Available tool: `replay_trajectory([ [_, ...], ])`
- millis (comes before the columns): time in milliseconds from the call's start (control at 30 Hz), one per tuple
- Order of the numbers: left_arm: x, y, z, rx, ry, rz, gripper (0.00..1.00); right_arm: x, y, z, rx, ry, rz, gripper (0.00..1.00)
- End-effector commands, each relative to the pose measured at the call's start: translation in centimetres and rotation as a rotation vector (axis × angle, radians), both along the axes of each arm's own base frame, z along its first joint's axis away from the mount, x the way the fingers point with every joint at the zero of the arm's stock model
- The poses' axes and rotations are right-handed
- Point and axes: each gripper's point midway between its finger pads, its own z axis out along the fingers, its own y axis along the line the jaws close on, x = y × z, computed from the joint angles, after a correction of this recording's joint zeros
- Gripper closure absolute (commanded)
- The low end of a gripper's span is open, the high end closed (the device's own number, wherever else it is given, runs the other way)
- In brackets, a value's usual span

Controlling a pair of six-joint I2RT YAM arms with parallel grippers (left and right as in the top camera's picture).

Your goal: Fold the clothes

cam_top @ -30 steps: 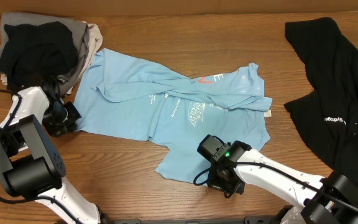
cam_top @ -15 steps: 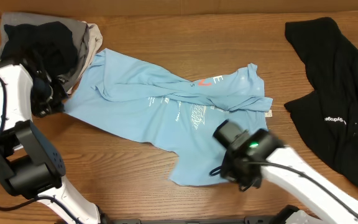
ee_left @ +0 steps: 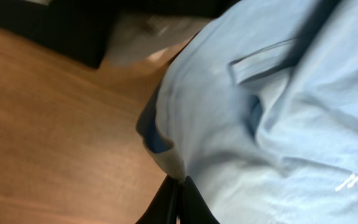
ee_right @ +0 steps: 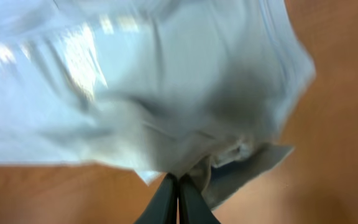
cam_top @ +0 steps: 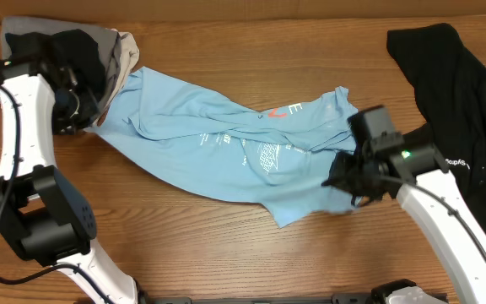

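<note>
T-shirt (cam_top: 218, 143) sky-blue, rumpled; white lettering, red-orange mark.

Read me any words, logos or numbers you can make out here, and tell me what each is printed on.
Blue T-shirt: white lettering, creased and too small to read; red-orange mark, not a legible letter.
Black T-shirt: small white text, too small to read.

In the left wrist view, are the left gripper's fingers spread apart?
No, the left gripper is shut tight, pinching the edge of the light blue T-shirt.
</note>
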Motion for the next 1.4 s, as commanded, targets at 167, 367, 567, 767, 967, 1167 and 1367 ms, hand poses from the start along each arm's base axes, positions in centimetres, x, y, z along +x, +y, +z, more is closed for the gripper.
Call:
replay_trajectory([
  [167,3.4,-0.9,0.5,0.090,-0.088,-0.019,0.96,7.8,-0.8,0.8,0.028,-0.220,0.059,0.96],
  [367,4.1,0.1,-1.2,0.113,-0.077,0.005,0.96,11.3,-2.5,0.0,0.023,-0.288,0.017,0.96],
  [567,4.2,1.3,-3.2,0.132,-0.041,0.023,0.96,11.7,-4.5,0.5,0.072,-0.305,0.017,0.96],
  [767,5.1,1.7,-3.3,0.132,-0.079,0.053,0.96,11.6,-5.4,0.8,0.111,-0.313,0.037,0.96],
  [967,6.0,1.9,-3.0,0.133,-0.120,0.083,0.96,12.1,-5.3,1.1,0.111,-0.341,0.058,0.96],
  [1167,7.3,2.0,-2.5,0.141,-0.173,0.081,0.96,13.5,-5.3,1.8,0.106,-0.405,0.062,0.96],
  [1367,7.9,1.1,-2.7,0.139,-0.186,0.061,0.96,14.4,-4.5,-0.6,0.120,-0.366,0.079,0.96],
])
